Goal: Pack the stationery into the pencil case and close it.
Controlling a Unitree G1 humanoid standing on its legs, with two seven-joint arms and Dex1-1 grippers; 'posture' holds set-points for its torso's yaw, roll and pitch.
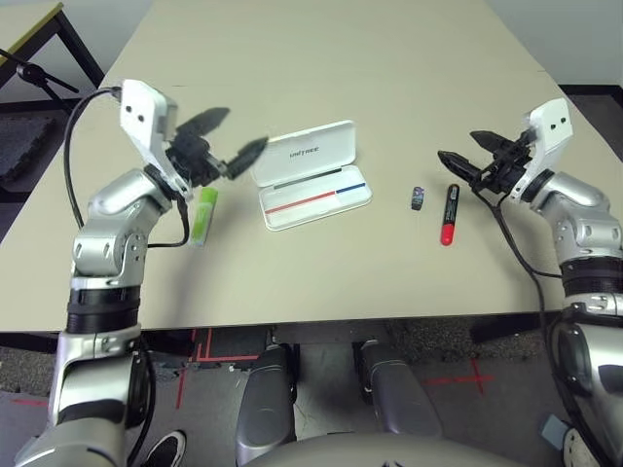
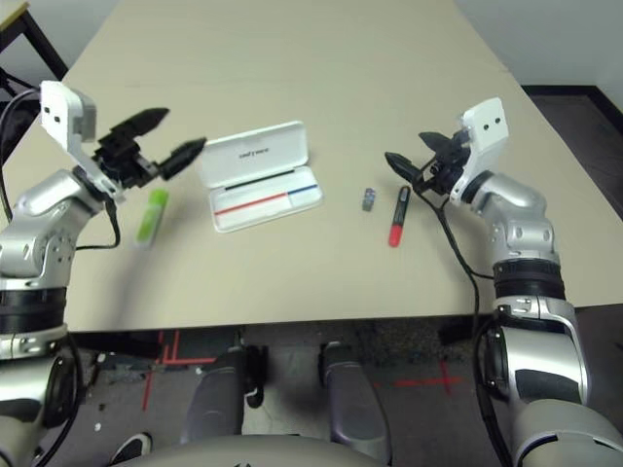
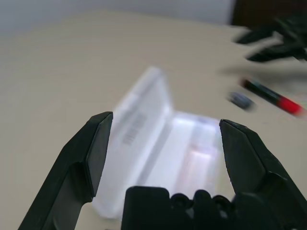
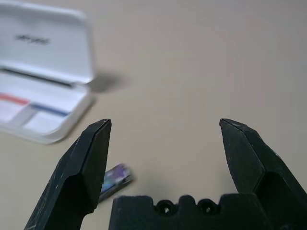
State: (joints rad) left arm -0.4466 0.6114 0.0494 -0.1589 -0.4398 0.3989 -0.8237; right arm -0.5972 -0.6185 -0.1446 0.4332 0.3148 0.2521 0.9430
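Note:
The white pencil case (image 1: 311, 173) lies open mid-table, lid folded back, a red and blue stripe in its tray. A light green stick (image 1: 203, 214) rests left of it. To the right lie the small dark block (image 1: 418, 198) and the red-and-black marker (image 1: 450, 214). My left gripper (image 1: 226, 136) hovers open above the table just left of the case, over the green stick, holding nothing. My right gripper (image 1: 465, 152) is open and empty, raised just right of the marker's black end. The case (image 3: 158, 158) sits between the left fingers in the wrist view; the block (image 4: 115, 177) shows by a right finger.
The beige table (image 1: 321, 58) stretches wide behind the items. A dark stand (image 1: 39, 58) stands off the table's far left edge. Black cables hang from both wrists.

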